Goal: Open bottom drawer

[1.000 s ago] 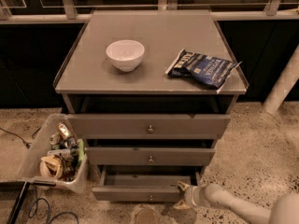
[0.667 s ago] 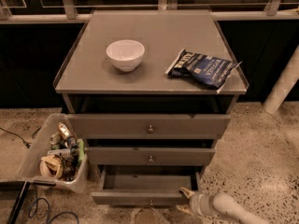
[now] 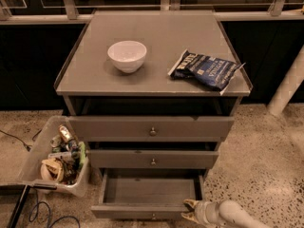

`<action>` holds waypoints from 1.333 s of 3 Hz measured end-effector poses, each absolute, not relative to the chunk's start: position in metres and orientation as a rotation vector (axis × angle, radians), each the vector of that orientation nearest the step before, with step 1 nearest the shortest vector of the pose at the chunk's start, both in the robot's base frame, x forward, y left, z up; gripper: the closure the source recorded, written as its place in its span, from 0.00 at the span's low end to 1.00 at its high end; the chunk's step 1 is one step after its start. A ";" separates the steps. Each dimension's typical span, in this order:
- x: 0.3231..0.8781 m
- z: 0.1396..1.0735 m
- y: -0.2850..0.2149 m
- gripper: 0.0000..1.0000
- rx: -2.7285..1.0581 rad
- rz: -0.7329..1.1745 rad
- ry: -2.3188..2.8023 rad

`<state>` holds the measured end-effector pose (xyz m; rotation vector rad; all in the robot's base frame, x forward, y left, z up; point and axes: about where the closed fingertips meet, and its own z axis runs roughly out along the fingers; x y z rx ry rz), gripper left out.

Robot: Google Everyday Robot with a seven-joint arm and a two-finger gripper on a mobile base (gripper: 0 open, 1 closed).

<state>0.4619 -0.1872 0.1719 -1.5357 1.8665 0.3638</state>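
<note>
The slim grey bottom drawer [image 3: 149, 190] now stands further out, tray exposed: opening nearly complete. My gripper [image 3: 191, 211] is at its panel's right end, below the grey counter [image 3: 161, 37]'s front-right corner; I cannot tell its grip state.

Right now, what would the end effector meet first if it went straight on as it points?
The end effector, low right and pointing left, would first meet the bottom drawer, at the right end of its front panel. It may be touching it now, but depth is unclear.
</note>
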 end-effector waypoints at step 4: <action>0.432 0.168 -0.184 0.35 -1.548 0.400 1.855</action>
